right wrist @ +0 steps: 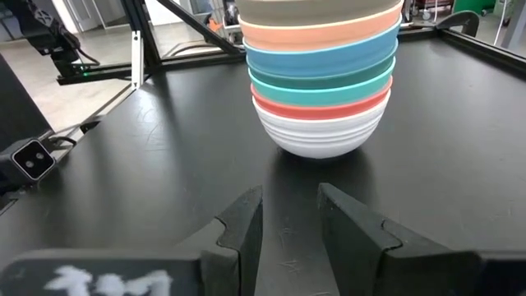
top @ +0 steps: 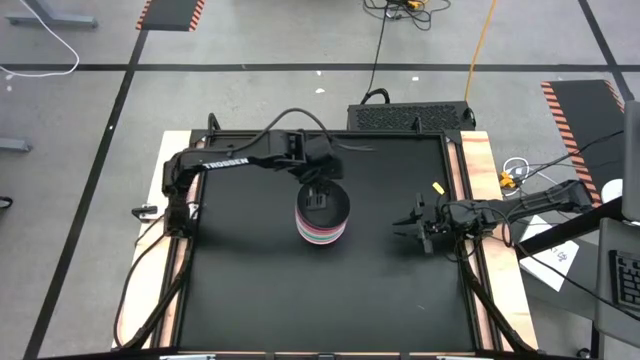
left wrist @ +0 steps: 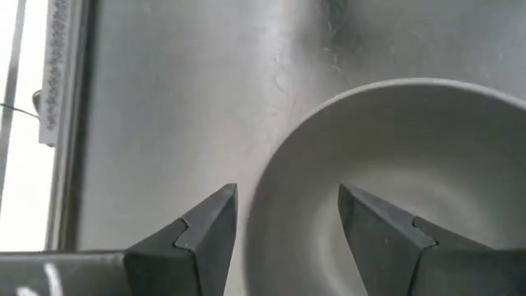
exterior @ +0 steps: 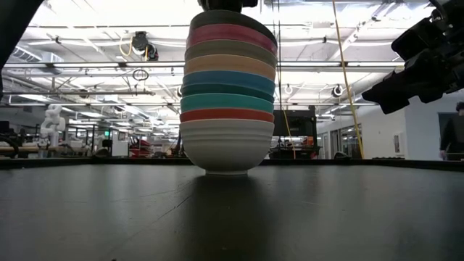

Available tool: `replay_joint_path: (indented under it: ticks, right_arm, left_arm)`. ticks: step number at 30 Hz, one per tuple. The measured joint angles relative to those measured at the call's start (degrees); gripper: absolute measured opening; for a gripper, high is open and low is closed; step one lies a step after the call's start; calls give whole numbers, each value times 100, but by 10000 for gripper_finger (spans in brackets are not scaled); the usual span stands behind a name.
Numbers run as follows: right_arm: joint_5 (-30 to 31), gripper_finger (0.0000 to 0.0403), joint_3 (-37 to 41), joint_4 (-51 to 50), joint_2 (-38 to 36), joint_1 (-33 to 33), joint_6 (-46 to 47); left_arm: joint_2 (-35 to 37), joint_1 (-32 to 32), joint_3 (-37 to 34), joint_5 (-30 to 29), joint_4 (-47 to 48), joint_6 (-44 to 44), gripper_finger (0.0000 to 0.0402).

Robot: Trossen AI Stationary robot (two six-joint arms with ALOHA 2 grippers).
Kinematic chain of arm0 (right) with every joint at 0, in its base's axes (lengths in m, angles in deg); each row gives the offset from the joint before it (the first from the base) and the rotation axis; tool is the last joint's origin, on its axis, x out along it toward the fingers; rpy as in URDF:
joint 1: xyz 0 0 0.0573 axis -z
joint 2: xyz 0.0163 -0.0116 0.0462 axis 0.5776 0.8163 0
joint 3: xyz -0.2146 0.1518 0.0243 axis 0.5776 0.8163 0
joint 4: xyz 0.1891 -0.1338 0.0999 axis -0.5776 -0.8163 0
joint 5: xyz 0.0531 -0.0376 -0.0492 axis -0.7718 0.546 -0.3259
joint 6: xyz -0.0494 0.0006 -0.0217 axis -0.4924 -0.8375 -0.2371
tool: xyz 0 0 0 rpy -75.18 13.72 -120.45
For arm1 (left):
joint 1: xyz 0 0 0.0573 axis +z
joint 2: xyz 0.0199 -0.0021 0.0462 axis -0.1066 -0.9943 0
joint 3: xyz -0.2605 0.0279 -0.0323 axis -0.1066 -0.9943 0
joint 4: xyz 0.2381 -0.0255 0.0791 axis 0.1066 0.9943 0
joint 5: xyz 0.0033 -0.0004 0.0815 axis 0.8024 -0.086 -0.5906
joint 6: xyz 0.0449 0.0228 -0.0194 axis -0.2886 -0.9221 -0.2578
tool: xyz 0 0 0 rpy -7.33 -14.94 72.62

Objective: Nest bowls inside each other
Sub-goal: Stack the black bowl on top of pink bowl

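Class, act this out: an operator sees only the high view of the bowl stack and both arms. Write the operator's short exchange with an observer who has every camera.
Operator: Which bowl is at the bottom of the stack?
Observer: The white bowl, ribbed, standing on the table; a red one sits next above it.
Operator: Is the left claw gripping the top bowl?
Observer: No. The left claw is open astride the top bowl rim, one finger inside, one outside.
Operator: And the right claw?
Observer: The right claw is empty, slightly open, off the table and aimed at the stack.
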Motion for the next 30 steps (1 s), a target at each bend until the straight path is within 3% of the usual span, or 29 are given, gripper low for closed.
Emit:
replay_joint_path:
  ticks: [6, 19, 30]
  right_arm:
    - [1, 112, -2, 2, 0, 0, 83]
    - [2, 112, 0, 140, 15, 2, -22]
    - [2, 112, -1, 403, 14, 2, -7]
  left_arm:
    - [687, -4, -717, -281, -528, 27, 216]
    - [2477, -144, -3259, -251, -2219, 478, 216]
    - [2670, -213, -3847, -255, -2441, 563, 216]
